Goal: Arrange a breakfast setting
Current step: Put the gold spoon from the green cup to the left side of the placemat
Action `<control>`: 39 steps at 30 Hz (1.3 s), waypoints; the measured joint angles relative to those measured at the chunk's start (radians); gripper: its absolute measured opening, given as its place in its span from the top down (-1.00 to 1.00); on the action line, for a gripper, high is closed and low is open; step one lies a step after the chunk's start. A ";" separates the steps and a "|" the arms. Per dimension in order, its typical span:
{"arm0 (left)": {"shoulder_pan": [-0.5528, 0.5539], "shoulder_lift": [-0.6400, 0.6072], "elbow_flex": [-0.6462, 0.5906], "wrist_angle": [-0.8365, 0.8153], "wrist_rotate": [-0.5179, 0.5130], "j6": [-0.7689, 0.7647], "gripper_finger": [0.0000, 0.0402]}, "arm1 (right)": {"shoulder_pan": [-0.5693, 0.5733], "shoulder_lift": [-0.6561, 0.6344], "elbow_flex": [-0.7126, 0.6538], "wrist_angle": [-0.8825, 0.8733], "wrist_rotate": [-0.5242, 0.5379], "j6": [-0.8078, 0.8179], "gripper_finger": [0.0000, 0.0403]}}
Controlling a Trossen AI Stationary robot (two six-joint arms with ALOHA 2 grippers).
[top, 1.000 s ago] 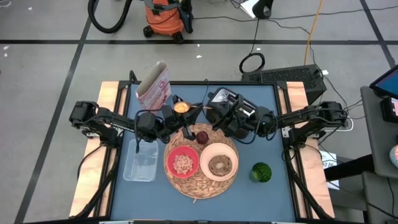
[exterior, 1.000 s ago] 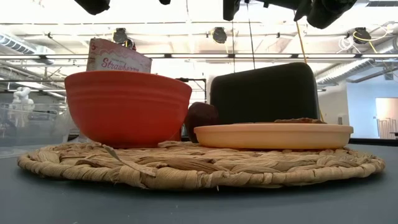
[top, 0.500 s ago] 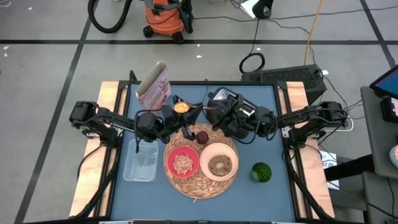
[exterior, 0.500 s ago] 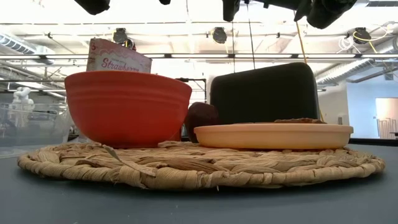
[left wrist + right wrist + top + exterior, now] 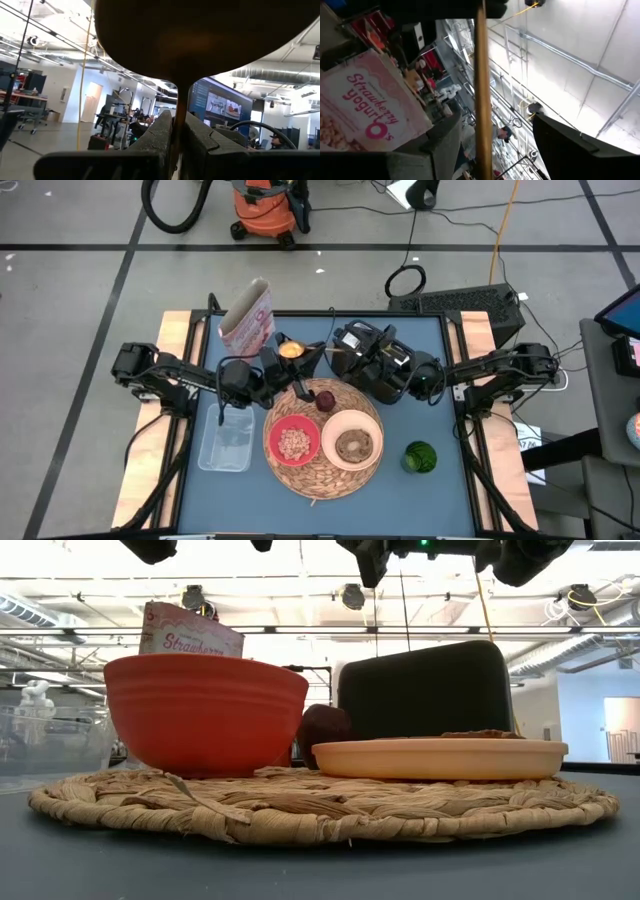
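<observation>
The woven straw mat (image 5: 310, 472) lies mid-table. On it stand the red bowl (image 5: 293, 442), the cream plate (image 5: 372, 458) with the browned toast (image 5: 352, 445), and the dark red fruit (image 5: 325, 400). My left gripper (image 5: 285, 370) is shut on the gold spoon (image 5: 291, 352), above the mat's far edge. My right gripper (image 5: 340, 355) is open just right of it. In the right wrist view its fingers stand on either side of the spoon's slim handle (image 5: 481, 90). My left gripper pinches the spoon's handle (image 5: 176, 127) between its two fingers, coming from the table's left. The spoon's bowl (image 5: 200, 40) stands out past the fingers, close to the camera. The spoon is lifted clear of the table and the mat. My right gripper has the handle close beside one finger (image 5: 445, 145); whether it touches, I cannot tell.
A strawberry cereal box (image 5: 248, 318) stands at the far left. A clear plastic container (image 5: 227, 442) lies left of the mat and a green object (image 5: 420, 457) right of it. A dark box-shaped thing (image 5: 425, 690) stands behind the plate.
My right gripper has moved a little toward the table's far edge and toward the spoon. The left gripper and the spoon have stayed where they were.
</observation>
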 joint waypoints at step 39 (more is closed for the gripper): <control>-0.042 -0.127 0.000 -0.154 -0.257 0.083 0.85 | 0.000 0.000 0.000 -0.226 0.107 0.000 -0.17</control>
